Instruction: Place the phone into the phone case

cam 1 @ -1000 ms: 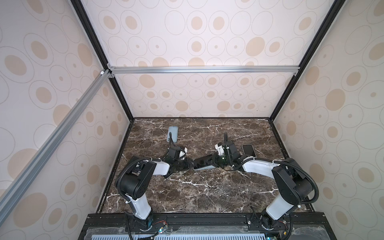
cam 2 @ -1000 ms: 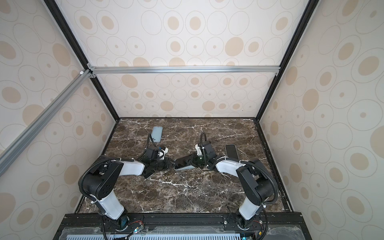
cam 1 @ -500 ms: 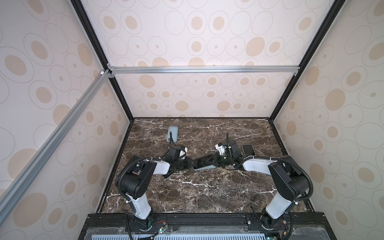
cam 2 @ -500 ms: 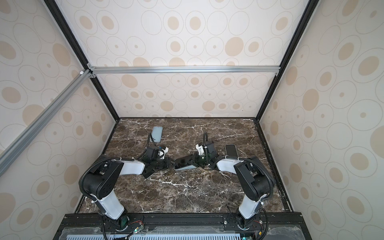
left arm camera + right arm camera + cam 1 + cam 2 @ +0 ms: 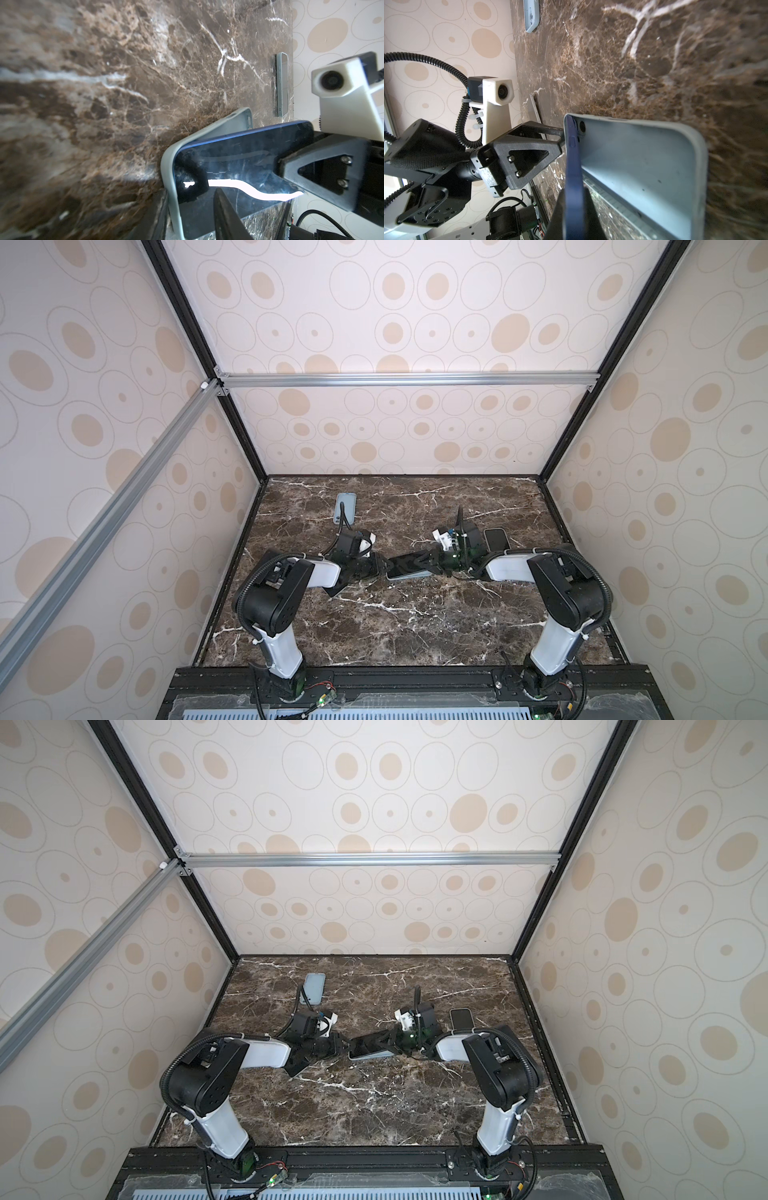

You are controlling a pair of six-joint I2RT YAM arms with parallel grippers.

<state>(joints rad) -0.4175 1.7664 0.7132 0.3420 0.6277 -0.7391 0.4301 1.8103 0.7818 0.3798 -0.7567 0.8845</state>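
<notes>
Glossy blue-edged phone (image 5: pixel 239 149), one end in pale grey-green case (image 5: pixel 167 170)

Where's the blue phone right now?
Mid-table in both top views: blue phone spans between left tool and right tool, its left end tucked in the grey phone case.

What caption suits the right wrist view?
Right claw holds blue phone tilted in pale case; left claw is part open at opposite end.

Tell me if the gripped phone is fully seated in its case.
Only partly in. In both wrist views the phone meets the phone case at one end and angles away, leaving its inside bare.
</notes>
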